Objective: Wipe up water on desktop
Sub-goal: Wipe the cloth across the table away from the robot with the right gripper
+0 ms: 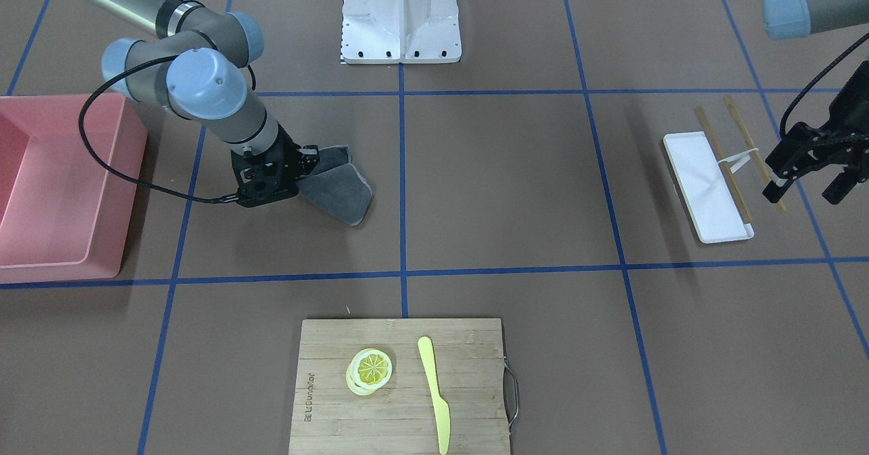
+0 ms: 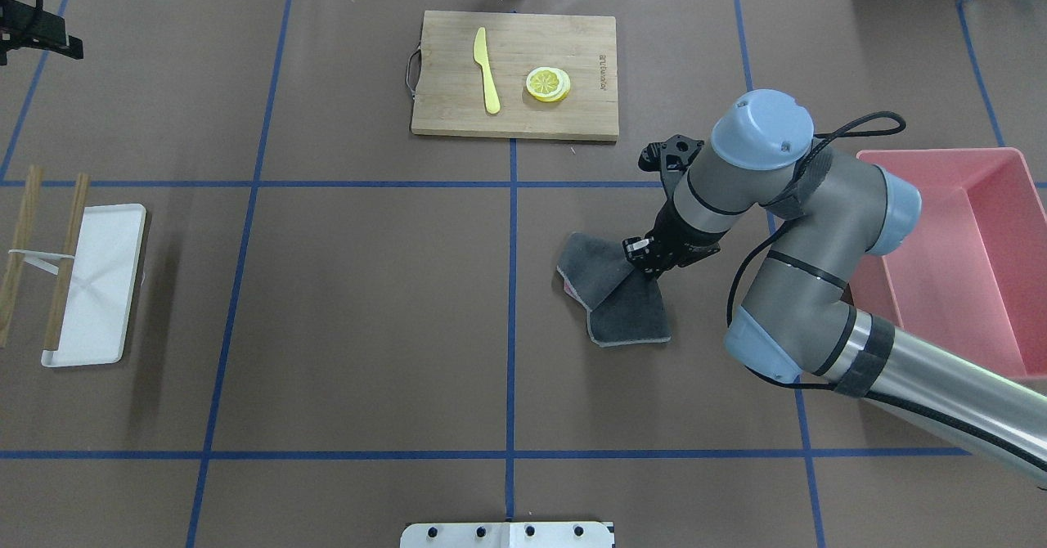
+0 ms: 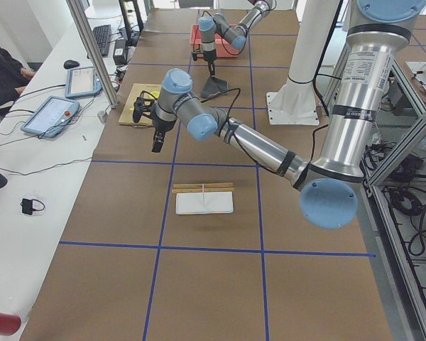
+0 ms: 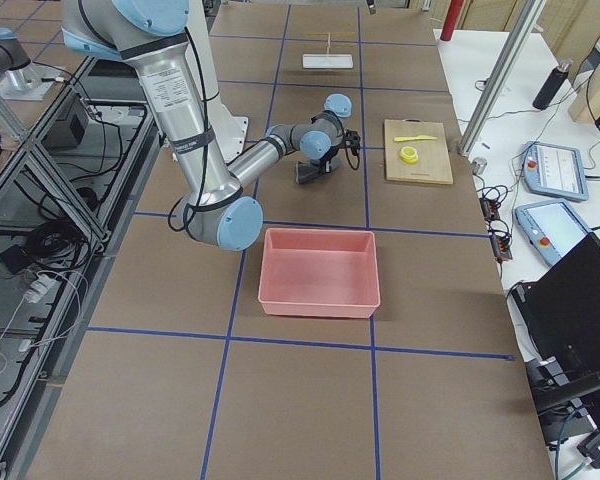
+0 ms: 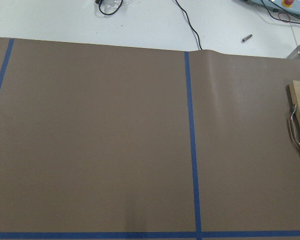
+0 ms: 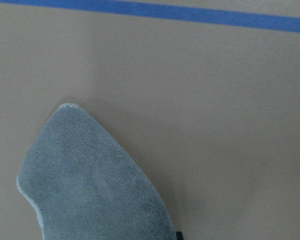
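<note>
The brown desktop [image 1: 502, 170] with blue tape lines fills every view; I can make out no water on it. My right gripper [image 1: 271, 187] is low over the desktop and shut on a bunched corner of a grey cloth [image 1: 339, 187], which fans out flat on the surface beside it. In the overhead view the gripper [image 2: 644, 258] sits at the cloth's [image 2: 626, 303] upper right corner. The right wrist view shows a rounded lobe of the cloth [image 6: 90, 185] on the desktop. My left gripper [image 1: 808, 187] hangs open and empty near a white tray.
A pink bin [image 1: 61, 190] stands close beside the right arm. A wooden cutting board [image 1: 468, 373] carries lemon slices [image 1: 370, 370] and a yellow knife [image 1: 434, 394]. A white tray [image 1: 699, 187] with chopsticks [image 1: 723, 163] lies beside the left gripper. The robot's white base [image 1: 400, 17] stands at the table's edge.
</note>
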Robot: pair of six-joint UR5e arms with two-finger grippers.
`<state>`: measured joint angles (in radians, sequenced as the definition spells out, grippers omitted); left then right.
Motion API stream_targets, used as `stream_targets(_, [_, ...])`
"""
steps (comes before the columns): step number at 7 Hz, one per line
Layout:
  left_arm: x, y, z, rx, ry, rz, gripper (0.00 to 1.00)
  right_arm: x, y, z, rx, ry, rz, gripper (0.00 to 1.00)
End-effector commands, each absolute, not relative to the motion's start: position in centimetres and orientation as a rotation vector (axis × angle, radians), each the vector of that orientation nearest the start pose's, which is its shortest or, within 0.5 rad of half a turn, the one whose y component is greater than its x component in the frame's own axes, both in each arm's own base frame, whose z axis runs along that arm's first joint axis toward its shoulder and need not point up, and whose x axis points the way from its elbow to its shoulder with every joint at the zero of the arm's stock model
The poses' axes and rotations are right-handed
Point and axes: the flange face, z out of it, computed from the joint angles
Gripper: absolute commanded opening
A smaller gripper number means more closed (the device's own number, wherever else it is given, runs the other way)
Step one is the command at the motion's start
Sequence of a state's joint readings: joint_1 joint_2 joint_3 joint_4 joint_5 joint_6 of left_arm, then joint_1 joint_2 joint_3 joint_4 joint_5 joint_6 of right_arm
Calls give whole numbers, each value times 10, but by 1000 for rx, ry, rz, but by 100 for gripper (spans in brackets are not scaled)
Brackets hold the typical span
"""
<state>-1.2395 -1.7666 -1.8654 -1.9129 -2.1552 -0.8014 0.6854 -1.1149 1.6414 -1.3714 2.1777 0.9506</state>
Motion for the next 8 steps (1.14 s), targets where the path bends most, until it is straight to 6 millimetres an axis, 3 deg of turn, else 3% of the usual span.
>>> stream_targets(1, [108,-554,375,389,898,-189,98,-432,-504,383,-50,-853,-80,0])
stream_targets(3, [107,-555,379,382,894,-193,98,-400,-532,412,-30,-755,-36,0])
stream_targets(5, [108,-557,384,374,888,-198,98,-378,-549,418,-1,-625,-33,0])
stream_targets(6, [107,-557,386,372,887,-200,98,-383,-546,419,14,-588,-35,0])
stream_targets(7, [107,-557,388,371,884,-201,98,-415,-532,405,37,-569,-71,0])
stream_targets(8, [106,-559,392,363,880,-205,98,-449,-515,379,31,-580,-102,0])
